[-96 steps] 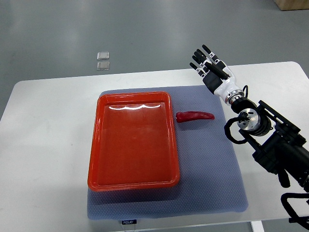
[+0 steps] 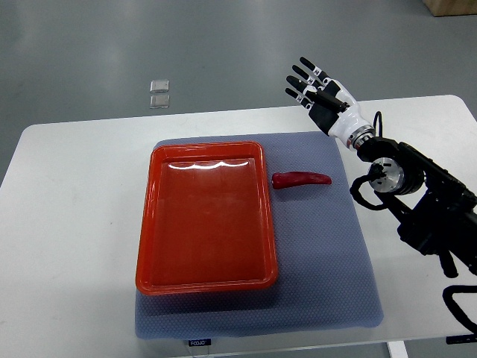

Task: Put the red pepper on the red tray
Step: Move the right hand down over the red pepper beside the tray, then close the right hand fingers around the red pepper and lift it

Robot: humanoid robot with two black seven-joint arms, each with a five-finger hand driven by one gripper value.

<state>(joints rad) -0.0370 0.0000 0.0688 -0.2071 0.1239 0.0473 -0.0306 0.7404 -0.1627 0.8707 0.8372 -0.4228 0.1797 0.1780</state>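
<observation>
Fingers [image 2: 304, 80] of the right hand [image 2: 322, 99] are spread wide and straight, holding nothing; they point up and to the left, past the far edge of the table [image 2: 67, 224]. Black palm, white wrist cuff, then a black jointed arm running down to the picture's right edge.

Red pepper [image 2: 300, 180] lies flat on the grey-blue mat [image 2: 320, 261], just beside the right rim of the red tray [image 2: 206, 216], apart from it, stem end toward the right. Hand is well apart from the pepper, above and to its right.

Red tray sits on the left part of the mat, long side running away from the robot; glare along its far inner wall.

Mat covers the table's middle; a small label shows at its near edge. Table is white with rounded corners. Beyond it, grey glossy floor [image 2: 223, 45] with two small pale squares [image 2: 159, 93] lying on it.
</observation>
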